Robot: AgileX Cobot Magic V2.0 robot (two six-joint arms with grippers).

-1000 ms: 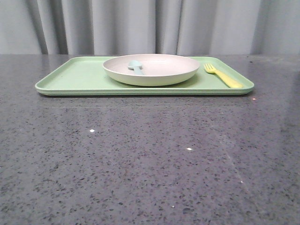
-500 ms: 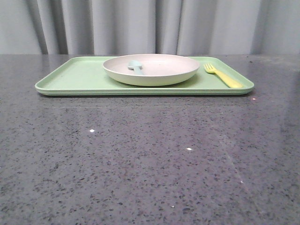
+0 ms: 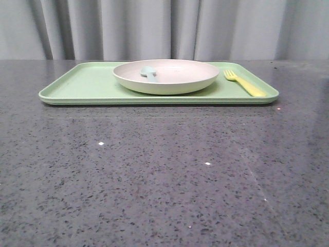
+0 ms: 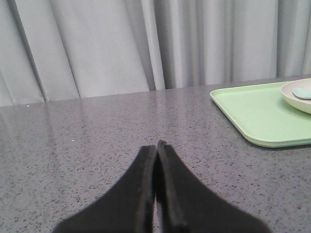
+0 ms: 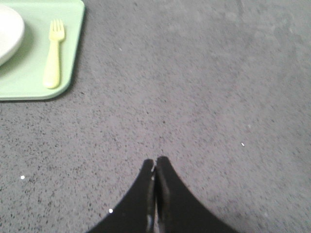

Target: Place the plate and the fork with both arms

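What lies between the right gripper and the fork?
Only bare grey table, then the green tray's edge. The right wrist view shows the shut right gripper apart from the fork.

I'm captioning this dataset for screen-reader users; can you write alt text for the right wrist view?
The right gripper, its dark fingers closed together and holding nothing, hangs over bare speckled grey table. Away from it, at a corner of a light-green tray, lies a yellow fork, beside the edge of a pale plate.
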